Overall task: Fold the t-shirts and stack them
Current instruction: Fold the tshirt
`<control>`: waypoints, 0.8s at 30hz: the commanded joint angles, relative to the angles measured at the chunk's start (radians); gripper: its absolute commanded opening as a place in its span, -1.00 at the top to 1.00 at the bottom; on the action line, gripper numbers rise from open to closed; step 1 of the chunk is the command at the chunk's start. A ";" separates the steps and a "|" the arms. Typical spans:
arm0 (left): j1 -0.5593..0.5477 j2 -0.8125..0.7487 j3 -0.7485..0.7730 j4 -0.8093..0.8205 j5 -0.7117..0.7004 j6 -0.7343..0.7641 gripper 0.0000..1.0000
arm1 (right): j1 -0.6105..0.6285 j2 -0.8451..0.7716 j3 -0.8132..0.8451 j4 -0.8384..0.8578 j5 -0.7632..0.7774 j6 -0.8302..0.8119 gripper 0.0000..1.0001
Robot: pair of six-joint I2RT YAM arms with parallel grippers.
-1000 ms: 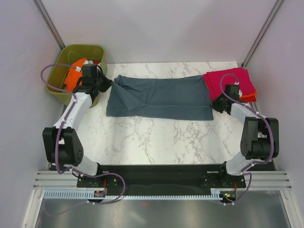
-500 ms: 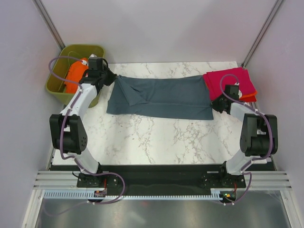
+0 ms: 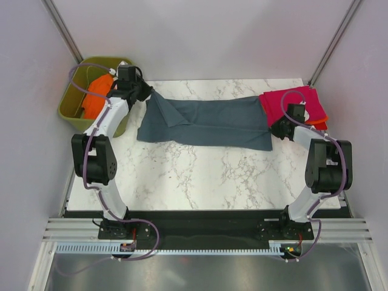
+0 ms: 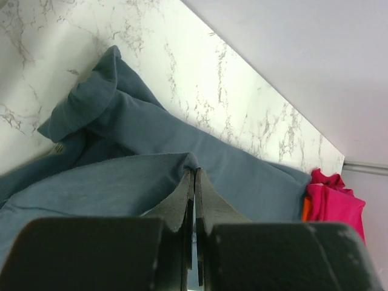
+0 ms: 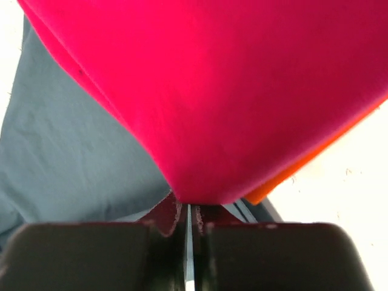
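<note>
At the left end of the slate blue-grey t-shirt point(image 3: 206, 121), the left arm reaches far forward, and the left gripper point(image 3: 147, 96) has its jaws pressed together on a raised fold of that cloth. At the shirt's right end, the right arm bends inward, and the right gripper point(image 3: 276, 128) has its jaws closed to a thin slit on the shirt's right edge, its tips under the edge of the pink shirt. The blue-grey shirt lies stretched lengthwise between the two grippers, mostly flat, with its left end bunched and folded over. Touching its right end is a magenta-pink t-shirt point(image 3: 291, 103), stacked on an orange-red t-shirt point(image 3: 321, 123). Under the blue-grey shirt is a white marble table point(image 3: 200, 176). Just past the shirt's left end stands an olive-green bin point(image 3: 70, 109) holding an orange t-shirt point(image 3: 97, 97). Plain pale walls rise behind the shirt.
</note>
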 commanded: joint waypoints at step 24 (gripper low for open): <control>-0.015 -0.671 -0.801 0.202 0.030 -0.010 -0.85 | 0.044 -0.491 -0.482 0.229 0.033 0.139 0.06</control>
